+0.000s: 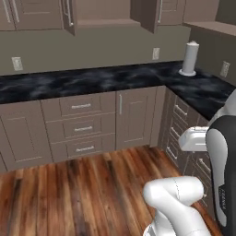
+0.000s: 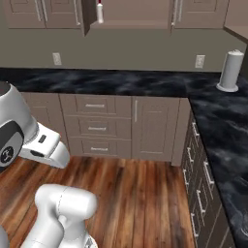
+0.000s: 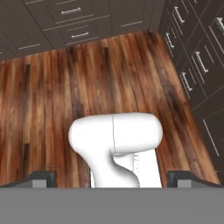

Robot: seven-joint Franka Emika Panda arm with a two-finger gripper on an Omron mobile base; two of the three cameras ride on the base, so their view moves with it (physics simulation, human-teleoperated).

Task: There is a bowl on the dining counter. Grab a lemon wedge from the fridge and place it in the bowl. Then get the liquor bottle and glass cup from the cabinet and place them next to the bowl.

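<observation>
Brown wooden cabinet (image 2: 92, 12) faced, liquor bottle (image 2: 100, 12) seen inside.

Behind the opened door of the cabinet, above the black marble desk (image 2: 121, 81), the liquor bottle's slim white body and red cap are seen on the shelf. The hand (image 3: 112, 177) is carried low with its fingers spread wide apart and nothing between them, pointed down at the wooden floor (image 3: 52, 87). A fetch from the cabinet is judged to be the step in hand. For it to be done well, the hand should be raised to shelf level and the bottle's body approached squarely, clear of the door edge. The white cylinder (image 2: 230, 71) at the desk's corner should be left alone.
</observation>
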